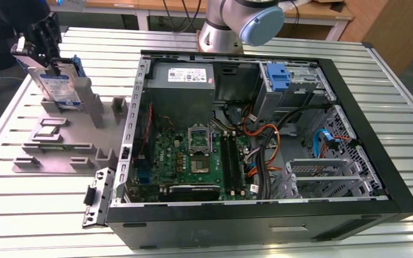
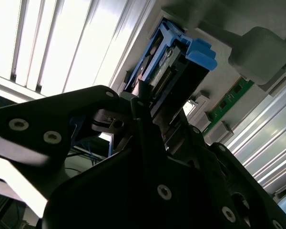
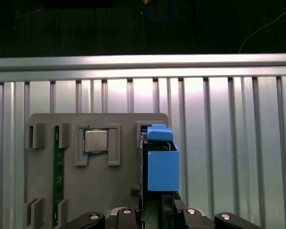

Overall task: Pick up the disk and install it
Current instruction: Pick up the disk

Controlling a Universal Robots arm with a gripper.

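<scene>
Your end effector (image 1: 47, 60) is clamped on the disk (image 1: 62, 87), which stands on edge at the grey fixture (image 1: 56, 153) on the exterior view's left, beside the open computer case (image 1: 378, 161). There you see its silver face and blue-and-white label. The first wrist view shows it edge-on, blue plastic uppermost, near a processor chip (image 3: 96, 141).

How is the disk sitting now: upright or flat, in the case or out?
Upright and out: the disk stands on edge at the grey fixture beside the computer case, with the gripper at its top.
</scene>
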